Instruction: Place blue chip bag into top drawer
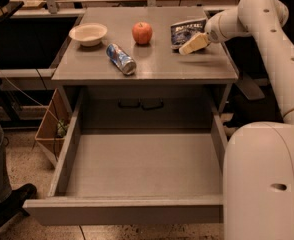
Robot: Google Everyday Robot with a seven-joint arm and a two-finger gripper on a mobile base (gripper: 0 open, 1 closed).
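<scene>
Nearest, the top drawer (142, 166) is seen pulled right out below the desk (187, 68). Further back on the desk, a soda can (121, 59) is laid on its side, with a white bowl (88, 34) set behind it to the left and an apple (142, 33) to the right. The blue chip bag (185, 29) is found at the far right of the desk, and the pincer (193, 44) is held right at its front edge, wide or narrow can't be told
</scene>
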